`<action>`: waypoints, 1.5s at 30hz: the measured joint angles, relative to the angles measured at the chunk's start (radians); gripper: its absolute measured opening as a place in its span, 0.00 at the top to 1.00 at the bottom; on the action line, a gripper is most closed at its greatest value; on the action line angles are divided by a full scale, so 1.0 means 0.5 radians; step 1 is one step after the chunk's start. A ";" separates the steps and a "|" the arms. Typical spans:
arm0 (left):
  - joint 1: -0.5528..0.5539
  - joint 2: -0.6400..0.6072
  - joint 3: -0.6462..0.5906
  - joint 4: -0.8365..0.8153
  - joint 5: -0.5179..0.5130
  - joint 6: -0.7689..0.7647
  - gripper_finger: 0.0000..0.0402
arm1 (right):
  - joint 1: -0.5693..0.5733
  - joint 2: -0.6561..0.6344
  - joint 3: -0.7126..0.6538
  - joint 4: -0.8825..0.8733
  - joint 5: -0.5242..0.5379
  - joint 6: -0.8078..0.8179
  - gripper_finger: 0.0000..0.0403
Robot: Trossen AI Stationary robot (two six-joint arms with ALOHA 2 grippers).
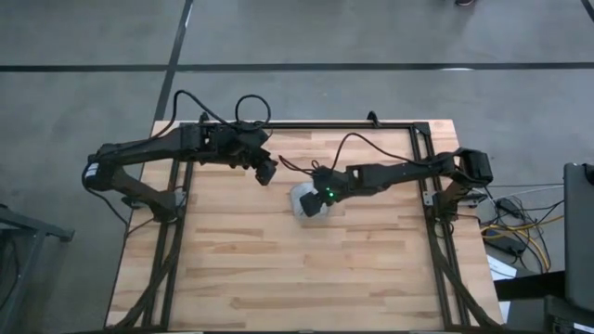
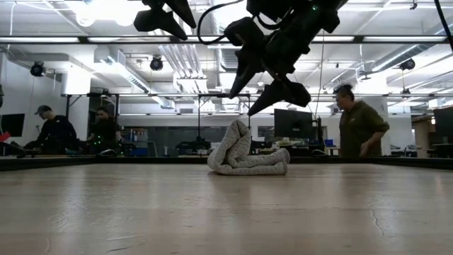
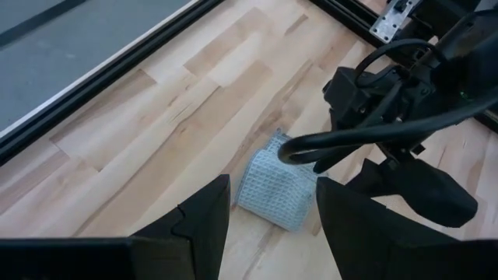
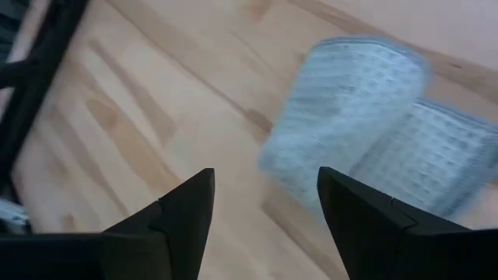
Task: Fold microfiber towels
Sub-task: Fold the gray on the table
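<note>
Grey-blue and bunched, the microfiber towel (image 1: 309, 201) lies on the wooden table (image 1: 278, 278) directly under the right gripper (image 2: 267, 91), jaws spread and empty; the left gripper (image 1: 265, 172), also open, hangs farther off.

The towel (image 1: 309, 201) is laid on the table (image 1: 278, 278) near its middle. The right gripper (image 1: 320, 183) is held just above it, the left gripper (image 1: 265, 173) farther left.
</note>
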 joint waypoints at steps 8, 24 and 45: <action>0.000 0.000 0.000 -0.002 0.000 0.000 0.51 | -0.002 0.001 0.035 -0.142 0.050 0.036 0.45; 0.000 0.000 0.000 -0.002 0.000 0.016 0.51 | -0.065 0.002 0.006 -0.005 0.052 0.284 0.45; 0.001 0.000 0.000 -0.016 0.001 0.031 0.51 | -0.062 0.295 0.048 0.035 -0.066 0.381 0.45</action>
